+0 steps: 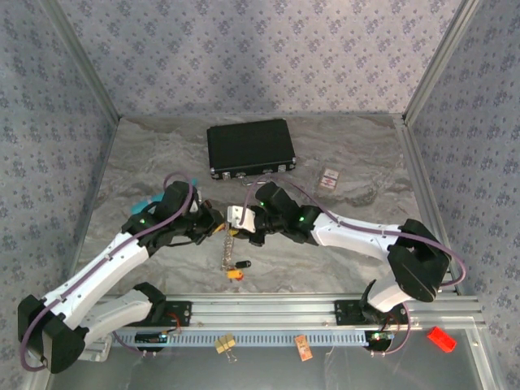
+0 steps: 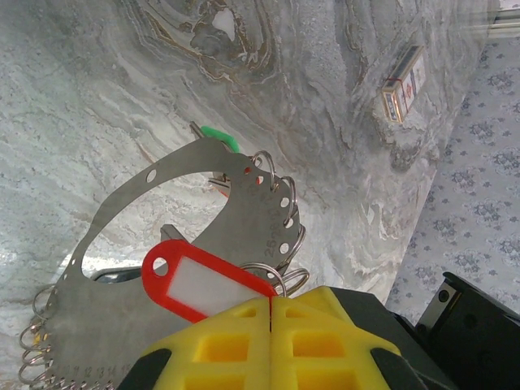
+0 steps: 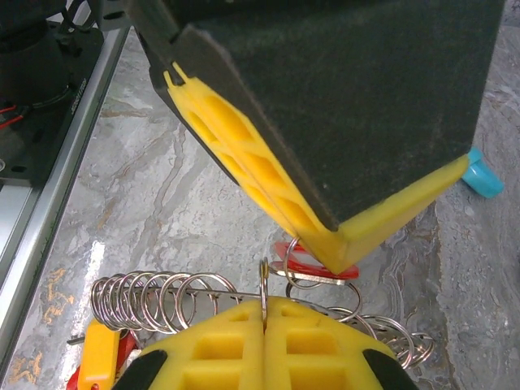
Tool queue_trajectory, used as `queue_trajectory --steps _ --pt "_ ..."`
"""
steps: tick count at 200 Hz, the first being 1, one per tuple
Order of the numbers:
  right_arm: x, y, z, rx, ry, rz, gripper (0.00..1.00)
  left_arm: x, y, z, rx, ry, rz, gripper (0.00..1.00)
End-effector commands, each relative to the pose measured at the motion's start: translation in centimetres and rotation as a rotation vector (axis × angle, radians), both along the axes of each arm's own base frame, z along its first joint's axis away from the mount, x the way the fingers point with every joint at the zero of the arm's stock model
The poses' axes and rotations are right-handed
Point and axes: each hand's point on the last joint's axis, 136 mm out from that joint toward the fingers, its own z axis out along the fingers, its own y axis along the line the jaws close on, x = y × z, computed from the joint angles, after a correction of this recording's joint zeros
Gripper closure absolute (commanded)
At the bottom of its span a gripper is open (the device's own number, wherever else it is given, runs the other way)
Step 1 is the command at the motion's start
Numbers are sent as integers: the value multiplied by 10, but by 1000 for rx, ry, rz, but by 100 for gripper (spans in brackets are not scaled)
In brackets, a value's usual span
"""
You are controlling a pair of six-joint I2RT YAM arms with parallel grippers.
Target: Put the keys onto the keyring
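The keyring [image 2: 244, 211] is a grey metal crescent band with holes that carries several split rings. It hangs between both grippers above the table [image 1: 366, 154], its chain [image 1: 228, 248] dangling to a yellow-orange key [image 1: 236, 273]. My left gripper [image 2: 269, 299] is shut on a red key tag [image 2: 203, 284] with a white label. In the right wrist view, the left gripper [image 3: 335, 262] pinches that red key tag [image 3: 342, 274] just above my right gripper [image 3: 264, 302]. The right gripper is shut on one upright split ring [image 3: 264, 280]. A green key head [image 2: 219, 134] pokes out behind the band.
A black case [image 1: 250, 148] lies at the back. A small red-and-white card [image 1: 329, 179] lies to the right of the case. A teal pen [image 3: 479, 175] lies by the left arm. On the front rail shelf [image 1: 325, 309] rest a yellow binder clip [image 1: 225, 344] and small orange and red items.
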Motion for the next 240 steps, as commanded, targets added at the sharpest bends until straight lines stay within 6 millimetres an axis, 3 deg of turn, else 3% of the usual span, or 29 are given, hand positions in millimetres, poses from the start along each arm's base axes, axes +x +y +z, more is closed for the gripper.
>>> queue_trajectory --steps 1,88,240 --pt "2 4 12 38 8 -1 100 -1 -4 9 -26 -36 -26 100" --pt "15 4 19 70 52 -46 100 -2 -7 11 -46 -67 -50 100" --pt "20 5 38 148 109 -54 100 -3 -7 9 -47 -96 -71 100"
